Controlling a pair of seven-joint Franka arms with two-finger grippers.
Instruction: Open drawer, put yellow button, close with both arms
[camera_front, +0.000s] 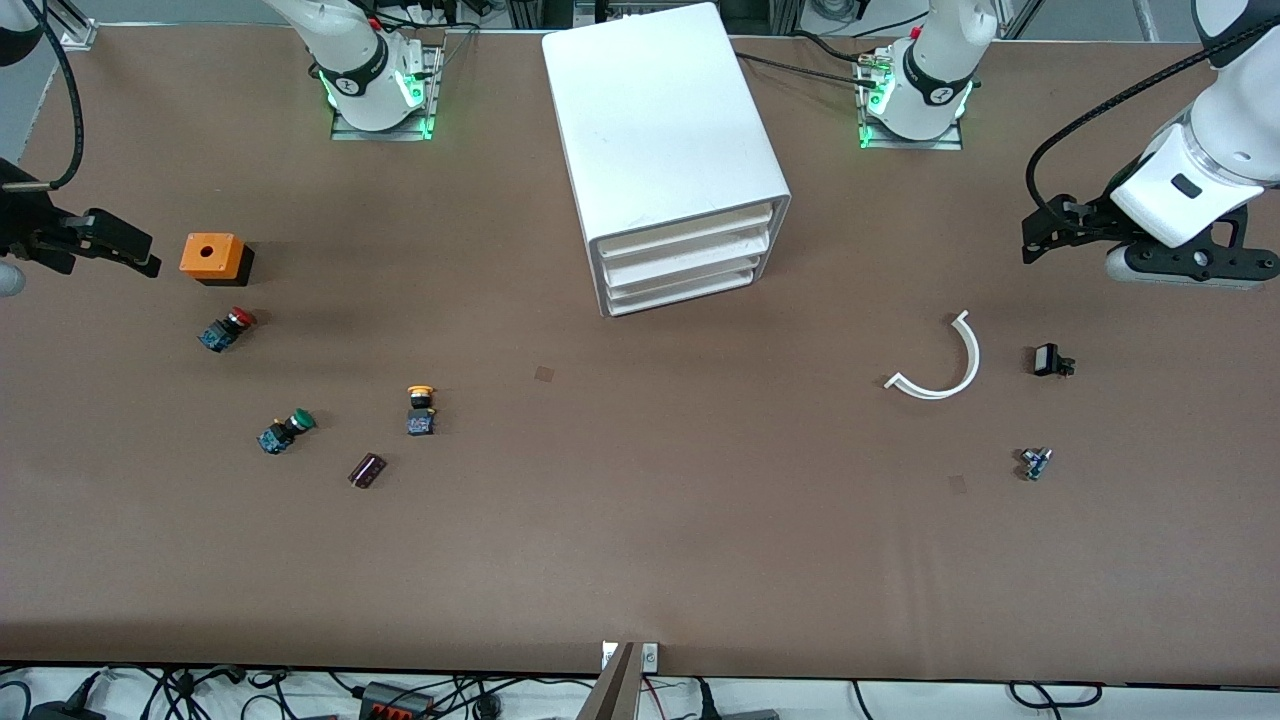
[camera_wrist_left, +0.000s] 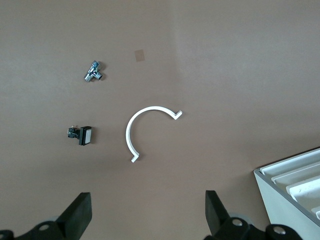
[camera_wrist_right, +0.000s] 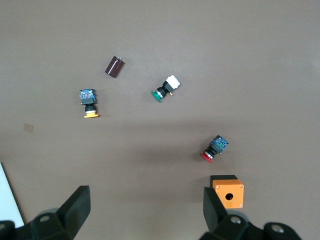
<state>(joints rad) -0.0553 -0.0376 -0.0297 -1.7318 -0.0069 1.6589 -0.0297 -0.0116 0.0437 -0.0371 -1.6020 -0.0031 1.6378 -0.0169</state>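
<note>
The white cabinet (camera_front: 660, 140) stands mid-table, and its uppermost drawer (camera_front: 688, 240) is shut, as are the two thinner drawers below it. A corner of the cabinet shows in the left wrist view (camera_wrist_left: 292, 192). The yellow button (camera_front: 421, 408) lies on the table toward the right arm's end, cap toward the robots; it also shows in the right wrist view (camera_wrist_right: 90, 106). My right gripper (camera_front: 135, 250) hangs open and empty over the table beside the orange box (camera_wrist_right: 146, 197). My left gripper (camera_front: 1040, 238) hangs open and empty over the left arm's end (camera_wrist_left: 147, 200).
An orange box (camera_front: 213, 257), a red-capped switch (camera_front: 228, 328), a green-capped switch (camera_front: 286, 430) and a dark cylinder (camera_front: 367, 470) lie near the yellow button. A white curved strip (camera_front: 945, 365), a small black part (camera_front: 1050, 360) and a small metal part (camera_front: 1035, 462) lie toward the left arm's end.
</note>
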